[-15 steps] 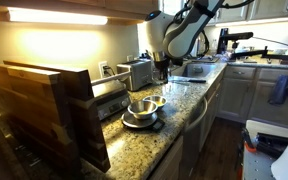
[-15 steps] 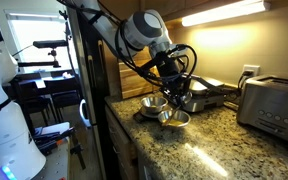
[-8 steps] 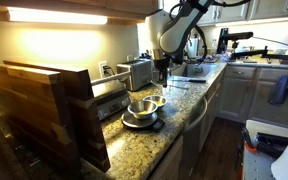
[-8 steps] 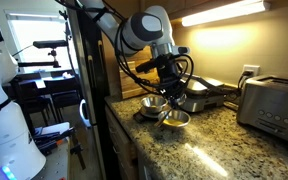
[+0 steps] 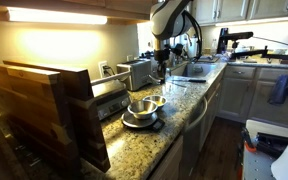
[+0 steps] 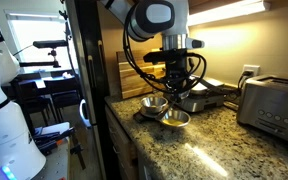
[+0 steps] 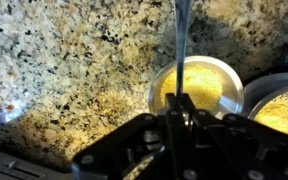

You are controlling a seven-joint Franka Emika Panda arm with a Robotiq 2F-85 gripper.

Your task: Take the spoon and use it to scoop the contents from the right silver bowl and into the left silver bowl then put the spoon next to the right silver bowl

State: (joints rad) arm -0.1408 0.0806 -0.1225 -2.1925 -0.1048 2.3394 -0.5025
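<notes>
Open counter [image 6: 216, 146] beside toaster [image 6: 274, 106]

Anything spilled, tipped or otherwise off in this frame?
Nothing stands out. The tool holds the spoon above one silver bowl. The neighbouring bowl also sits level, and the granite counter around them shows no spilled contents.

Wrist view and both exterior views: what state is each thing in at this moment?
small bowl: upright, yellow contents inside.
large bowl: upright, yellow contents inside, partly out of frame.
spoon: gripped by its handle, roughly level over the small bowl; load cannot be told.
gripper: shut on the spoon.
toaster: upright on the counter.
</notes>
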